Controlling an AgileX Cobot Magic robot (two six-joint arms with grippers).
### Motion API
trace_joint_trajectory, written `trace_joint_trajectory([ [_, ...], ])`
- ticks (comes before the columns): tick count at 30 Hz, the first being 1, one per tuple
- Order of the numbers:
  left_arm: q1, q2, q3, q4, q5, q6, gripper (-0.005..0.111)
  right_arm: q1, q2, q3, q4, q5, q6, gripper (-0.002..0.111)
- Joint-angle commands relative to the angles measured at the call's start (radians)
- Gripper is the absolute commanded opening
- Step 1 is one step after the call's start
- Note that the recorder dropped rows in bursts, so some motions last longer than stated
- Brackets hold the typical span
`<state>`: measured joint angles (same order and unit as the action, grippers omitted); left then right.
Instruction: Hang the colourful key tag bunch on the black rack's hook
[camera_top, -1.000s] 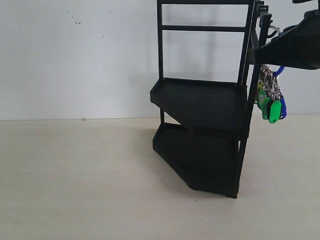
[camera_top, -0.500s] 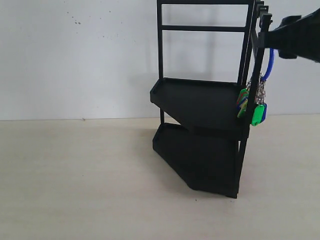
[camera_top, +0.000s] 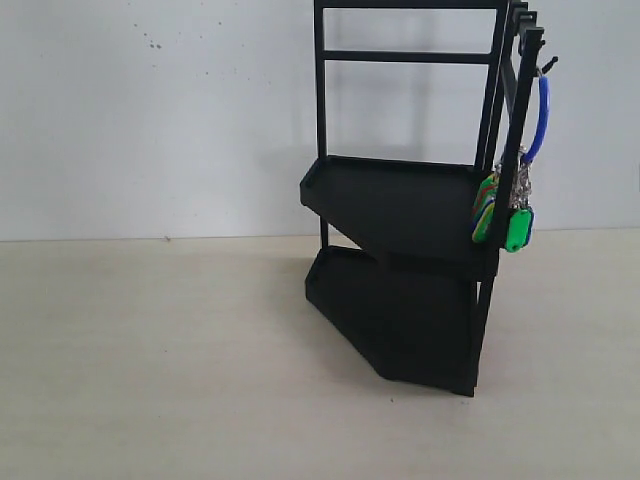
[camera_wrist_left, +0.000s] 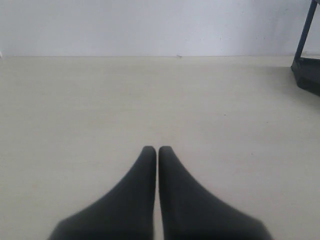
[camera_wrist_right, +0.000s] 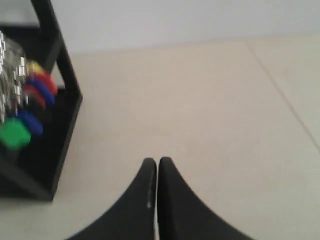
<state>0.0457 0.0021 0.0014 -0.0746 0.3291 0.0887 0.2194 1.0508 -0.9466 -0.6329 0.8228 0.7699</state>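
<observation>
The colourful key tag bunch (camera_top: 508, 210) hangs by its blue loop (camera_top: 541, 115) from the hook (camera_top: 547, 66) near the top of the black rack (camera_top: 410, 205), beside the right upright post. No gripper touches it. In the right wrist view the bunch (camera_wrist_right: 22, 107) shows blurred beside a rack post (camera_wrist_right: 62, 60), off to one side of my right gripper (camera_wrist_right: 157, 161), which is shut with nothing in it. My left gripper (camera_wrist_left: 157, 149) is shut and empty above the bare table; a rack corner (camera_wrist_left: 306, 70) shows at that view's edge. Neither gripper appears in the exterior view.
The rack stands on a pale table (camera_top: 150, 360) in front of a white wall (camera_top: 150, 110). A thin seam (camera_wrist_right: 285, 95) runs across the table surface in the right wrist view.
My right gripper let go of the blue loop and withdrew out of the exterior view to the right. The bunch swung in against the post and now hangs from the hook.
</observation>
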Motion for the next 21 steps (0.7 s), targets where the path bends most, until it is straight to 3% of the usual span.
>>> trace_joint_trajectory([
  [1, 0.002, -0.002, -0.001, -0.007, -0.015, -0.01, 0.004, -0.001, -0.003, 0.146, 0.261, 0.038, -0.149, 0.0],
  [5, 0.002, -0.002, -0.001, -0.007, -0.015, -0.01, 0.004, -0.001, -0.003, 0.229, 0.273, 0.04, -0.145, 0.0],
  [21, 0.002, -0.002, -0.001, -0.007, -0.015, -0.01, 0.004, -0.001, -0.038, 0.228, 0.257, -0.006, -0.145, 0.0],
])
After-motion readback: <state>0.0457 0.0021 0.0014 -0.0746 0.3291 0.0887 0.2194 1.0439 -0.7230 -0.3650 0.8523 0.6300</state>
